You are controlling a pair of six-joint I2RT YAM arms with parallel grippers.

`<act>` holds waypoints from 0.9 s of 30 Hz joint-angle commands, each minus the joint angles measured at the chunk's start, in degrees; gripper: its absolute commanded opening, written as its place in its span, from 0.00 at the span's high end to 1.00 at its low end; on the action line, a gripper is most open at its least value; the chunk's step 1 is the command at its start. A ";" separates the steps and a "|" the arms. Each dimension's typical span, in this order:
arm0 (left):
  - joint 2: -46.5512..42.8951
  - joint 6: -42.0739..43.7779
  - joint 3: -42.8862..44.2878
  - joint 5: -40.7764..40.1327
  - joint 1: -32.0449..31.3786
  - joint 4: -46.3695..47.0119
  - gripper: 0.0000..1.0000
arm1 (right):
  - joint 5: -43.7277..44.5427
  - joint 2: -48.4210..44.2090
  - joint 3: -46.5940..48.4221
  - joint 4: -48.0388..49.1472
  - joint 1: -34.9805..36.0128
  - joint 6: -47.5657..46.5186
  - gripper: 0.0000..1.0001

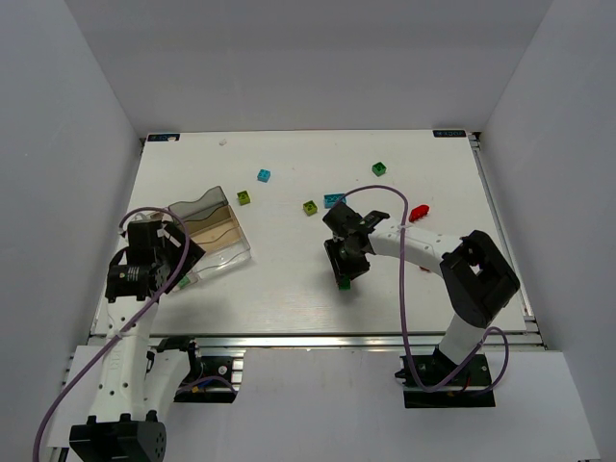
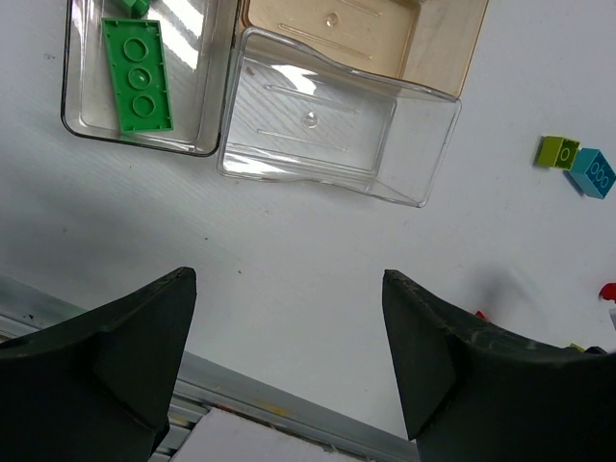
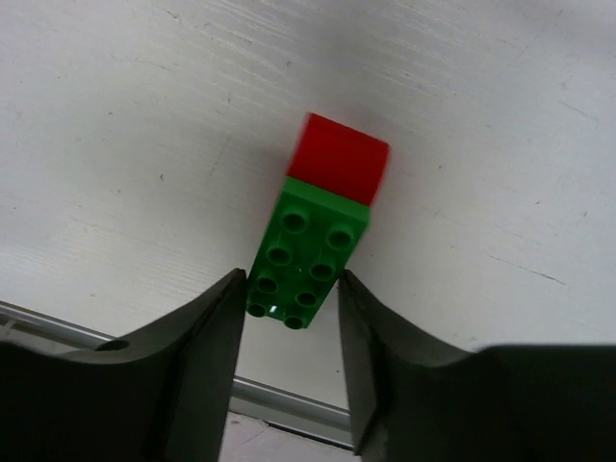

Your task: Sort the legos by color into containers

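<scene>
At the near left of the table [image 1: 279, 298], the left gripper [image 2: 286, 289] is held wide open, and only bare table surface is seen between its fingers [image 2: 144, 327]. Just beyond it the containers [image 1: 217, 236] are set: shallow transparent tubs placed side by side and touching. A flat green plate [image 2: 140, 72] is seen lying in the left clear tub [image 2: 197, 106]. Beside that tub a second clear tub [image 2: 428, 144] is placed, and an amber-tinted tub [image 2: 462, 48] sits behind it.

Right of centre, and still near, the right gripper [image 3: 291, 294] is closing on a green brick [image 3: 306, 252], which has its near end between the two fingers [image 3: 192, 356]. A red brick [image 3: 339, 159] is joined to its far end. Whether the pair is resting on the table or raised off it cannot be told.

Farther back, loose bricks are scattered well apart from the containers. A loose red brick [image 1: 420, 213] is seen to the right, beside the right arm. A lime brick [image 1: 310, 207] and a cyan brick [image 1: 334, 200] are found close together near the middle. A second lime brick [image 1: 243, 197] is placed just beyond the containers, with a second cyan brick [image 1: 264, 175] farther still. Farthest back, a dark green brick [image 1: 379, 168] is seen on the right.
</scene>
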 commanded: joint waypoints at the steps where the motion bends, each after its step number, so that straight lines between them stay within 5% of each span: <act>1: -0.89 -0.48 -0.81 0.68 -0.21 -0.55 0.12 | 0.44 0.25 -0.02 1.06 0.16 0.72 0.55; 9: -1.33 0.05 -0.90 2.00 -0.21 0.33 0.12 | 3.07 0.60 -0.55 1.33 -0.28 0.37 0.70; 16: -3.35 3.04 -3.18 18.42 -0.21 10.24 0.12 | 3.43 -1.07 -1.51 2.47 -0.80 -2.87 0.99; 20: -3.71 3.04 -4.50 25.10 -0.21 13.07 0.12 | 5.79 -1.86 -3.97 4.75 -0.54 -4.98 0.98; 27: -3.80 3.57 -5.11 25.47 -0.21 13.34 0.12 | 7.82 -0.90 -5.29 7.04 -0.37 -6.48 0.80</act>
